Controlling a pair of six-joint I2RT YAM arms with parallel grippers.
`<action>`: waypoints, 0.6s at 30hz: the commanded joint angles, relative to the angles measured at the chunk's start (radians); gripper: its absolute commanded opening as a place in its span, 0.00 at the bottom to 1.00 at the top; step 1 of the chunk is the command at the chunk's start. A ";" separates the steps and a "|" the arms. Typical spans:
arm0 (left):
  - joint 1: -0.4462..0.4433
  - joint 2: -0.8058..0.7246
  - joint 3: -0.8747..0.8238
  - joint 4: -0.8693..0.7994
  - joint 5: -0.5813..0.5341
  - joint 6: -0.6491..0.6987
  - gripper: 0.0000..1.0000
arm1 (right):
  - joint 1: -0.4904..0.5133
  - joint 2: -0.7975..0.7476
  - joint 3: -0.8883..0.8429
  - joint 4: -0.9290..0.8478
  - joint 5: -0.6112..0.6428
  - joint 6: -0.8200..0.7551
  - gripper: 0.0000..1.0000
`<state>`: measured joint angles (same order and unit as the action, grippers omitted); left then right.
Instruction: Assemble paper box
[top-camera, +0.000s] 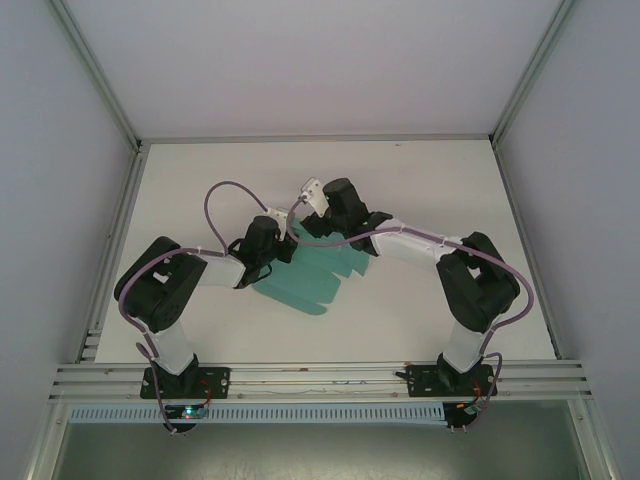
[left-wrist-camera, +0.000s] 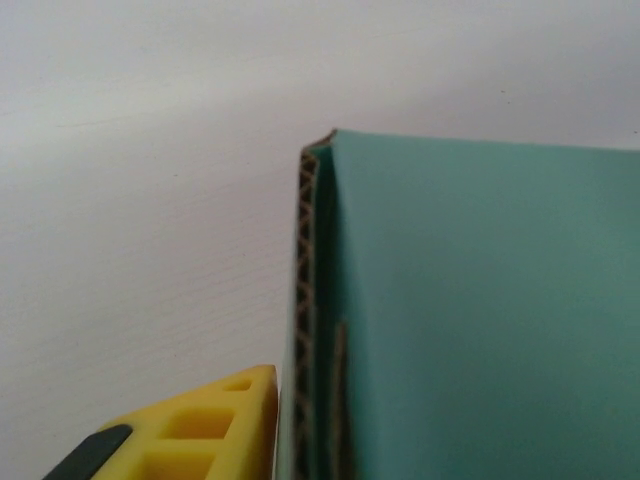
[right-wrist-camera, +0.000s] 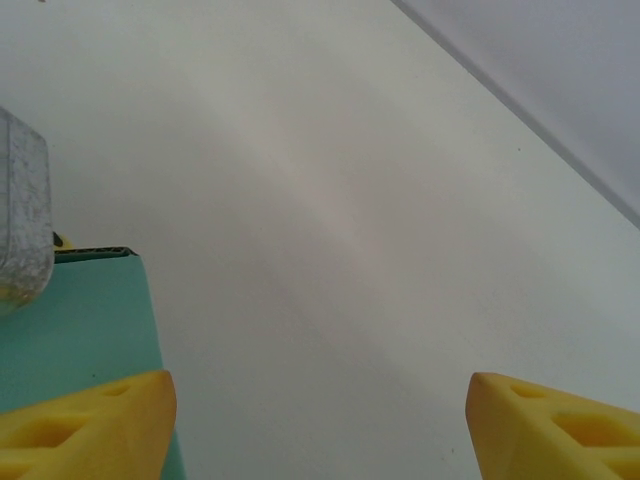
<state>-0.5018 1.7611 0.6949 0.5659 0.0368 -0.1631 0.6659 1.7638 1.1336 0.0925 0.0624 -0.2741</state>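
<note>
The paper box (top-camera: 305, 280) is a teal-green die-cut card lying mid-table, with flaps fanning toward the near right. My left gripper (top-camera: 280, 250) is at the card's far-left edge. In the left wrist view a fold of the card (left-wrist-camera: 480, 320) stands close up with its corrugated edge showing. One yellow finger (left-wrist-camera: 200, 430) sits just left of that edge, and the card hides the other finger. My right gripper (right-wrist-camera: 320, 400) is open over bare table with nothing between its fingers. Its left finger (right-wrist-camera: 90, 420) overlaps a corner of the card (right-wrist-camera: 80, 320).
The white table (top-camera: 440, 200) runs to a metal frame rail (top-camera: 300, 140) at the back and grey walls on both sides. Both forearms and their purple cables (top-camera: 225, 190) hang over the middle. A blurred grey part (right-wrist-camera: 20, 210) shows beside the card.
</note>
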 joint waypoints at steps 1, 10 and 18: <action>0.008 -0.021 -0.009 0.022 -0.004 0.023 0.27 | 0.026 0.029 -0.050 -0.033 0.006 -0.014 0.76; 0.007 -0.011 0.018 0.005 -0.070 0.026 0.24 | 0.047 0.039 -0.084 -0.037 0.056 -0.034 0.76; 0.007 0.021 0.062 -0.032 -0.196 -0.028 0.00 | 0.036 -0.057 -0.060 -0.064 0.107 0.009 0.81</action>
<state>-0.5049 1.7836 0.7338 0.5407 -0.0616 -0.1459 0.6975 1.7565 1.0927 0.1612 0.1436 -0.2703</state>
